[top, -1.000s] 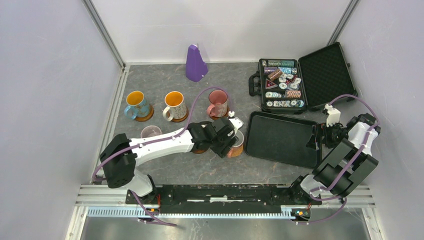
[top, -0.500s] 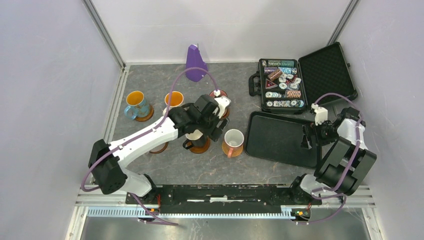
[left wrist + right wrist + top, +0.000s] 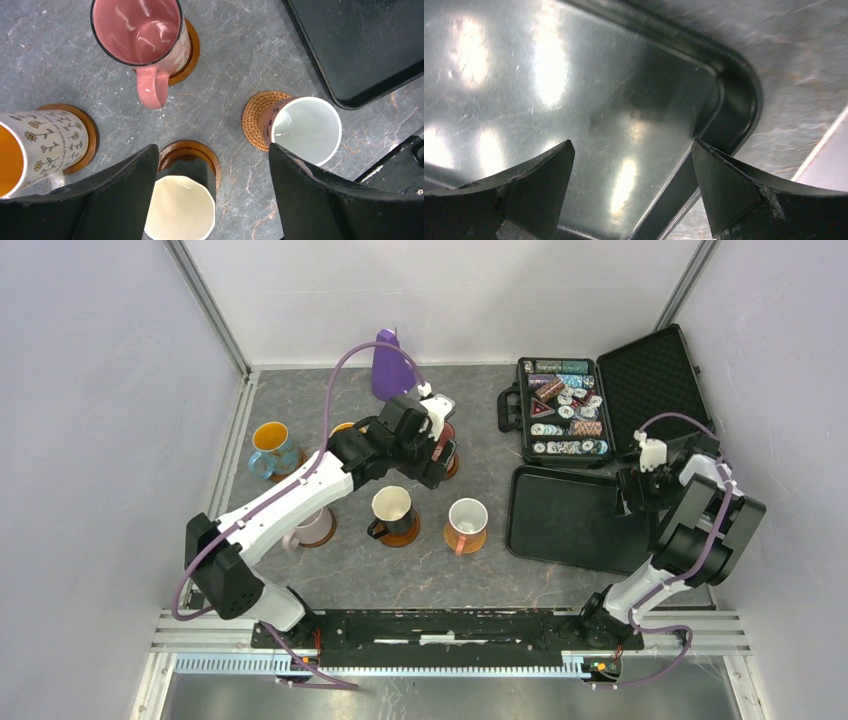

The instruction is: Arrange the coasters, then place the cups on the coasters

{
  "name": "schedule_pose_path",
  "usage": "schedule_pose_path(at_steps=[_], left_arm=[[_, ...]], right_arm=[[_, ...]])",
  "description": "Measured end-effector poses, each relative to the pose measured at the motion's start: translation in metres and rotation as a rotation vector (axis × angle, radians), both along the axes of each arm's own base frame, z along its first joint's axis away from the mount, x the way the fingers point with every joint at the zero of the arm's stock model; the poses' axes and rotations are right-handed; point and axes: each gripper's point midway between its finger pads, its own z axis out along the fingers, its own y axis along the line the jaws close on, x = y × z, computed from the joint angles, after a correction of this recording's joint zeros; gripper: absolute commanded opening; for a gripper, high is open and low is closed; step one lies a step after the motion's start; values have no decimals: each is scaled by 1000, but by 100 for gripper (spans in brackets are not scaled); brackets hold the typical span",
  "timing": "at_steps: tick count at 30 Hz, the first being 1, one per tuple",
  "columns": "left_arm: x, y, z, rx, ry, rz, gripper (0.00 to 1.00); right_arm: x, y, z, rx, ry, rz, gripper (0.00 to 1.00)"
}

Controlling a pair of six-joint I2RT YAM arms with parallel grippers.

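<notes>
My left gripper [image 3: 438,443] hangs open and empty above the back row, over the pink cup [image 3: 137,30], which stands on a brown coaster [image 3: 192,47]. Seen from the left wrist, the dark cup with cream inside [image 3: 180,212] sits on a brown coaster [image 3: 192,149] below the left finger. The white cup [image 3: 306,131] sits on the woven orange-brown coaster [image 3: 256,119]. The flowered cup with orange inside [image 3: 42,145] has a coaster [image 3: 87,131] under it. From above, the blue cup [image 3: 272,450] and the lilac cup [image 3: 318,527] stand at the left. My right gripper [image 3: 634,150] is open over the tray corner.
A black tray [image 3: 570,525] lies right of the cups, its rim [image 3: 744,95] under the right fingers. Behind it an open case of poker chips [image 3: 565,410] stands. A purple cone [image 3: 388,368] is at the back wall. Pale walls close both sides.
My left gripper opened off the white cup, left it on the orange-brown coaster, then rose and drew back over the pink cup. The right arm shifted slightly toward the back.
</notes>
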Motion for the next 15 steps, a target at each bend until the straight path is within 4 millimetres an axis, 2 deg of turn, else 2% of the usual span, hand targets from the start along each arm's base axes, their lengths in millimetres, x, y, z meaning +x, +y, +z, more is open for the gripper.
schedule_pose_path(at_steps=[7,13,15], left_arm=[[15,6,13,-24,-28,36,91],[33,26,17,-28,-38,90,100],[40,32,22,-38,-41,110,100]], right_arm=[[26,-23,3,-49,-30,-26,97],[40,-37,12,-87,-54,-32,98],[46,-41,17,-94,-66,-32,98]])
